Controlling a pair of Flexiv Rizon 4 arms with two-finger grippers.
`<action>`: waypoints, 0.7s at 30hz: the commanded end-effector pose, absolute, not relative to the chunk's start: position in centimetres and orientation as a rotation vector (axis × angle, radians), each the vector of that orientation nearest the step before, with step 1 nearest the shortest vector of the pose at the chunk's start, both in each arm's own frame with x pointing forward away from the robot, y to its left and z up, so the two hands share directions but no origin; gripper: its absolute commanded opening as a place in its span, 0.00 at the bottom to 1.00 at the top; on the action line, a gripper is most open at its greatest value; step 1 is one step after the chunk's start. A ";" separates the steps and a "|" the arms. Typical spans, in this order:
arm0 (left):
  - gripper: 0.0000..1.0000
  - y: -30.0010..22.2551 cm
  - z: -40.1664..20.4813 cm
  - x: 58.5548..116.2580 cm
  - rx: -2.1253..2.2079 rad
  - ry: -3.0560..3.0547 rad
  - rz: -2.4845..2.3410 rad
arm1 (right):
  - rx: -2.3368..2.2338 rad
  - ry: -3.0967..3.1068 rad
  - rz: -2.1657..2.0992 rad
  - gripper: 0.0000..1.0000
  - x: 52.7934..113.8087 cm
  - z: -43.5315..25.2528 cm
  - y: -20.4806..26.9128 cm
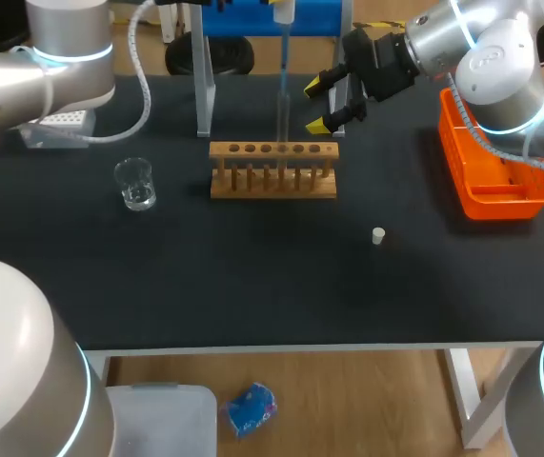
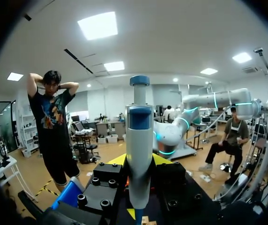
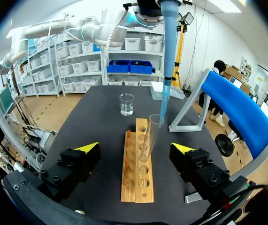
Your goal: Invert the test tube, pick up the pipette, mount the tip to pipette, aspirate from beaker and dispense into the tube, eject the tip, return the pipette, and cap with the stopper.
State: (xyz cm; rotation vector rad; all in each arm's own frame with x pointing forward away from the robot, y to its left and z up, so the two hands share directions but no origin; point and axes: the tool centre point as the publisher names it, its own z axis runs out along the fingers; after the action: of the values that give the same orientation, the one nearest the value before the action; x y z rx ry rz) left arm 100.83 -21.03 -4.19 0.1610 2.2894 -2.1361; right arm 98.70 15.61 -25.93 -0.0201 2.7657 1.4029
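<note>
A wooden rack [image 1: 273,169] stands mid-table with a clear test tube [image 1: 282,112] upright in it. The pipette [image 1: 284,13] hangs above the tube, and its long blue tip [image 3: 166,70] reaches down to the tube's mouth [image 3: 156,120]. My left gripper [image 2: 139,161] is shut on the pipette's white and blue body [image 2: 139,150]. My right gripper [image 1: 333,103] is open just behind the rack's right end. In its own view the rack [image 3: 136,180] and the tube lie ahead between its fingers [image 3: 89,147], untouched. The beaker [image 1: 136,184] with a little water stands left of the rack. The small white stopper [image 1: 377,236] lies front right.
An orange bin [image 1: 493,171] sits at the right edge under my right arm. A tip box [image 1: 60,127] rests at the far left. A blue stand with metal legs [image 1: 205,95] rises behind the rack.
</note>
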 end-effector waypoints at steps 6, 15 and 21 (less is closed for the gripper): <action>0.00 -20.1 -4.2 100.3 0.120 2.294 -2.111 | -0.022 2.766 1.403 1.00 98.8 -26.0 15.6; 0.00 -20.7 -4.1 100.1 0.125 2.319 -2.140 | -0.022 2.766 1.403 1.00 98.8 -26.0 15.6; 0.00 -21.0 -4.3 99.9 0.130 2.329 -2.134 | -0.022 2.766 1.403 1.00 98.8 -26.0 15.6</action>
State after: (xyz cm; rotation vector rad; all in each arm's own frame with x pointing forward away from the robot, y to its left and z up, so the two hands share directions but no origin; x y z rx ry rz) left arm 99.69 -20.98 -4.37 0.1259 2.3241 -2.1335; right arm 98.70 15.61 -25.93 -0.0202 2.7657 1.4029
